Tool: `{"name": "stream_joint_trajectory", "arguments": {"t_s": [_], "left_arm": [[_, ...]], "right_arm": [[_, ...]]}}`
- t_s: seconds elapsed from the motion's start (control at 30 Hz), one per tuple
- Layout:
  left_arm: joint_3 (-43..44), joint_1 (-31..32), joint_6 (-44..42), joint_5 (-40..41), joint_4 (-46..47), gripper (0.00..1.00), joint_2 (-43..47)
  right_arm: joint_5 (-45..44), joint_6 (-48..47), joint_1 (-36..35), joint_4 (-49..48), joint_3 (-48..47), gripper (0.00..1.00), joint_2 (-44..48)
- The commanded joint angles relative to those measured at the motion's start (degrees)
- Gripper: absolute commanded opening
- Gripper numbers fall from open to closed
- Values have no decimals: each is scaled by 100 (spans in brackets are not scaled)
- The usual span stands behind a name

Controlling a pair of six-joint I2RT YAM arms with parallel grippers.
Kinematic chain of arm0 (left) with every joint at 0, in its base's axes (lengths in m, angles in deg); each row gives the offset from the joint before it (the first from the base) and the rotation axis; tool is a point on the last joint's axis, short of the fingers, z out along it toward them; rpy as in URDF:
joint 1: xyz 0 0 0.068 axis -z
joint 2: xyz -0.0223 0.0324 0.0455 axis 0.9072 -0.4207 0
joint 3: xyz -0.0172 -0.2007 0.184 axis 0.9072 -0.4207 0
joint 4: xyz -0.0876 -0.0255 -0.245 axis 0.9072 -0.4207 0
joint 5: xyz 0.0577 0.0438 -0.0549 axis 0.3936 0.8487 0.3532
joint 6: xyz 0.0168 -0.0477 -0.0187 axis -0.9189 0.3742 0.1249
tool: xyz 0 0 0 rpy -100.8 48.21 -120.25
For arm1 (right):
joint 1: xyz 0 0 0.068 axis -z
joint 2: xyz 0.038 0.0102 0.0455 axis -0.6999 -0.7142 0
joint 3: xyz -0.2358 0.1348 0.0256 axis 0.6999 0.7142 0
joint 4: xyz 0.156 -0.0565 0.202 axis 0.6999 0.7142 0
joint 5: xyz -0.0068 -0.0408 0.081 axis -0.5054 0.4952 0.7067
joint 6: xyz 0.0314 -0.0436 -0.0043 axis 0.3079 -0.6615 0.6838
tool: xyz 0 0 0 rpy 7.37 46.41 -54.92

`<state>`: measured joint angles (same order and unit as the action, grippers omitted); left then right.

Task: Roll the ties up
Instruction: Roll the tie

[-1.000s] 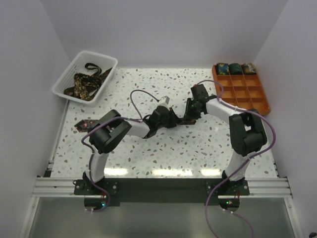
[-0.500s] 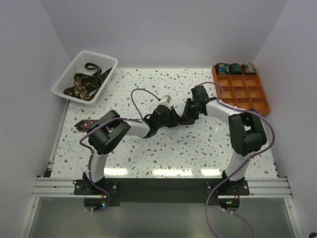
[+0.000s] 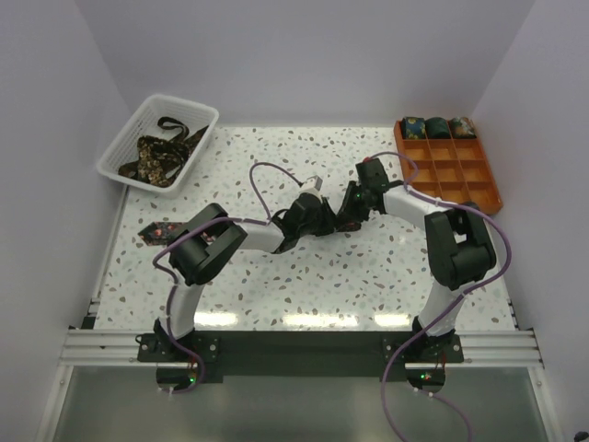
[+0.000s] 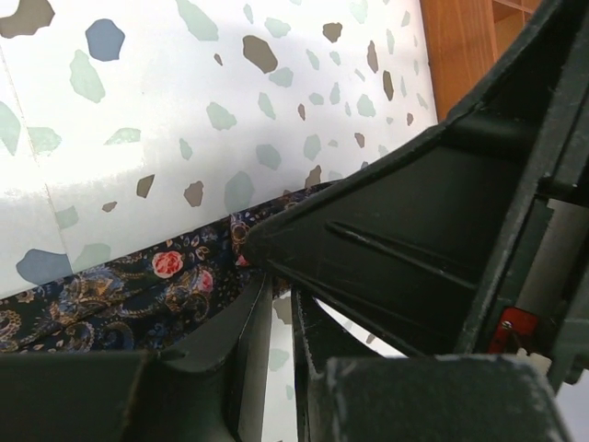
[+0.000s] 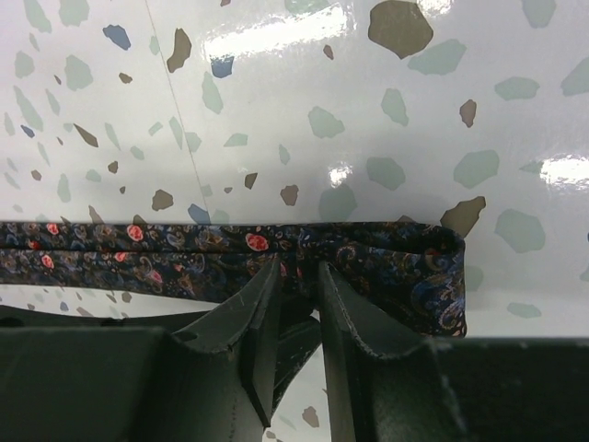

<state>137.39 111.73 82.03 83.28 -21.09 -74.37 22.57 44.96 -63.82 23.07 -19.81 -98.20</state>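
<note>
While both arms reach toward the middle of the table (image 3: 368,267), I log the top view first. The left gripper (image 3: 324,219) and right gripper (image 3: 347,210) meet tip to tip there. One end of the tie (image 3: 155,232) lies flat near the table's left edge. Its long axis runs left to right toward the grippers, and the left arm hides most of it. Loose ties (image 3: 158,157) sit heaped in the white basket (image 3: 189,103) at far left. Three rolled ties (image 3: 434,126) fill the back row of the orange tray (image 3: 460,170) at far right.

Left wrist: the tie (image 4: 138,285) slants from lower left up toward centre. The left gripper (image 4: 281,295) has its jaws nearly together at the fabric's edge. I cannot tell whether any cloth is caught. The right gripper (image 4: 414,230) looms just beside it.

Right wrist: the tie (image 5: 138,244) runs straight across, from the left edge to a folded end at right. The right gripper (image 5: 297,272) is pinched close on the tie's lower edge.
</note>
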Motion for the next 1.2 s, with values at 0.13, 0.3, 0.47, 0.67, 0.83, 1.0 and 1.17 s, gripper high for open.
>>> {"name": "stream_joint_trajectory", "arguments": {"t_s": [0.13,0.3,0.47,0.67,0.83,1.0,1.17], "left_arm": [[292,24,-144,274,-127,17,-151],[283,32,-144,239,-154,15,-196],[292,32,-205,221,-154,15,-187],[310,32,-319,213,-171,15,-152],[318,32,-337,169,-171,15,-143],[318,32,-329,160,-154,15,-169],[353,32,-285,125,-127,15,-239]], "right_arm": [[154,135,-11,-89,147,27,225],[-81,-643,-3,341,-221,30,418],[-504,-2367,6,1457,-1029,46,410],[-715,-4890,-2,2406,-1609,63,305],[-401,-6376,-11,3101,-1900,78,76],[-303,-7290,-20,3251,-1910,86,-3],[75,-7511,-64,3312,-2164,90,-301]]}}
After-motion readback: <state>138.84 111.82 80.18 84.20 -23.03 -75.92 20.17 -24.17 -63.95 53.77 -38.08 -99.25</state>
